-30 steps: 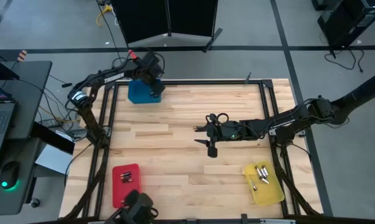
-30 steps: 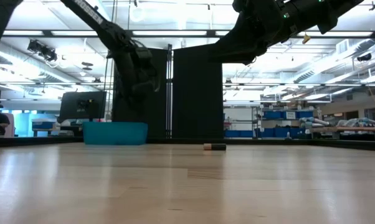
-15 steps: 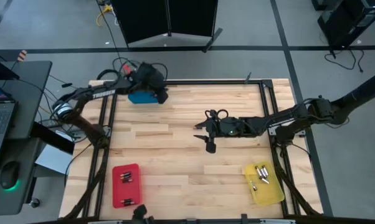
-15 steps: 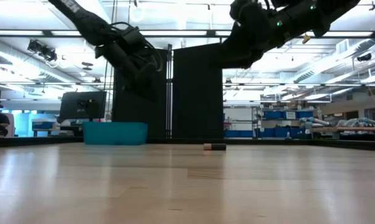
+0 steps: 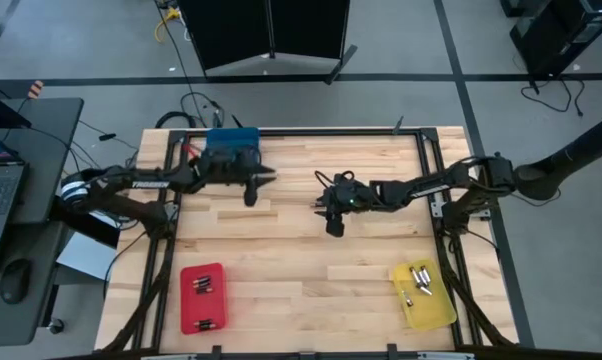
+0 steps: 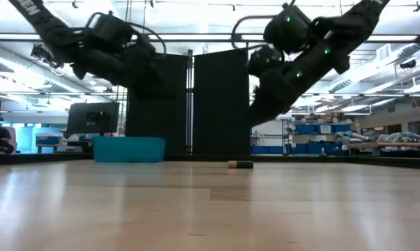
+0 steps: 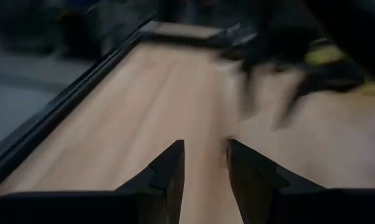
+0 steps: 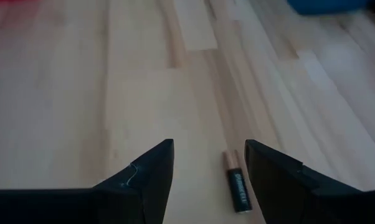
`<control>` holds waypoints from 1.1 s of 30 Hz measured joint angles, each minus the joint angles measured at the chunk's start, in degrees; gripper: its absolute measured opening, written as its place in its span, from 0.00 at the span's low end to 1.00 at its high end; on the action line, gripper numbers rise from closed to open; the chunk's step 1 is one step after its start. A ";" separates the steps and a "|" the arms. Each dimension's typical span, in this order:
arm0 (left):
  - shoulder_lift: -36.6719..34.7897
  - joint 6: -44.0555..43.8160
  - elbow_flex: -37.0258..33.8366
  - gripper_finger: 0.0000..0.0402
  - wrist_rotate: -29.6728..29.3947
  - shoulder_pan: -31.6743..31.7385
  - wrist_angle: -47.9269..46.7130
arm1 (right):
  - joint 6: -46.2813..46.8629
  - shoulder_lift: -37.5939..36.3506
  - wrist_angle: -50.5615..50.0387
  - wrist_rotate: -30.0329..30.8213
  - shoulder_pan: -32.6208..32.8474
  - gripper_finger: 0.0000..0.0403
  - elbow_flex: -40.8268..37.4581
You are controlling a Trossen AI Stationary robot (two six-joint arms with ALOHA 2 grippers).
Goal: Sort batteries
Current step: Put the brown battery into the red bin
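Note:
One battery (image 8: 237, 186), black with a copper end, lies on its side on the wooden table; it also shows in the low view (image 6: 241, 164) and the high view (image 5: 318, 206). My right gripper (image 8: 209, 162) hovers open above it near the table's middle (image 5: 326, 212), fingers on either side and touching nothing. My left gripper (image 7: 205, 158) is open with a narrow gap and holds nothing; it hangs over the table just in front of the blue tray (image 5: 231, 139). More batteries lie in the red tray (image 5: 203, 297) and the yellow tray (image 5: 423, 294).
The blue tray stands at the far edge, the red tray at the near left, and the yellow tray at the near right. A dark frame (image 5: 433, 200) borders the table. Bare wood lies between the trays. My two grippers face each other, roughly two hands' widths apart.
My left gripper has left the blue tray, swinging toward the near edge and the table's middle while its arm stretched out and rose a little. My right gripper has moved a little toward the far edge and down toward the lone battery. The battery has stayed put.

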 joint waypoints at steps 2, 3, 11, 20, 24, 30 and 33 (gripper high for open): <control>-0.08 -0.05 -2.44 0.32 2.62 -2.40 5.72 | 0.51 0.69 -0.27 -0.72 -1.23 0.52 0.00; -0.08 -0.12 -3.73 0.32 4.08 -3.53 7.91 | 0.53 1.05 -1.05 -0.72 -1.69 0.52 0.00; 0.33 0.02 -7.74 0.32 5.77 -11.57 14.33 | -0.32 7.21 -0.99 -2.66 -3.89 0.50 0.00; 0.40 0.54 -7.84 0.32 1.43 -18.30 16.98 | -0.80 12.46 2.49 -2.58 -5.05 0.45 0.11; 0.40 0.57 -7.84 0.32 0.96 -19.74 17.69 | -0.36 12.40 2.47 -2.65 -5.02 0.35 0.17; 0.40 0.05 -7.83 0.32 -1.37 -21.42 17.85 | -0.95 11.65 2.16 -2.73 -4.09 0.14 0.15; 0.40 -3.59 -7.82 0.32 -6.20 -21.99 17.75 | -1.78 11.29 2.52 -2.51 -2.76 0.14 0.02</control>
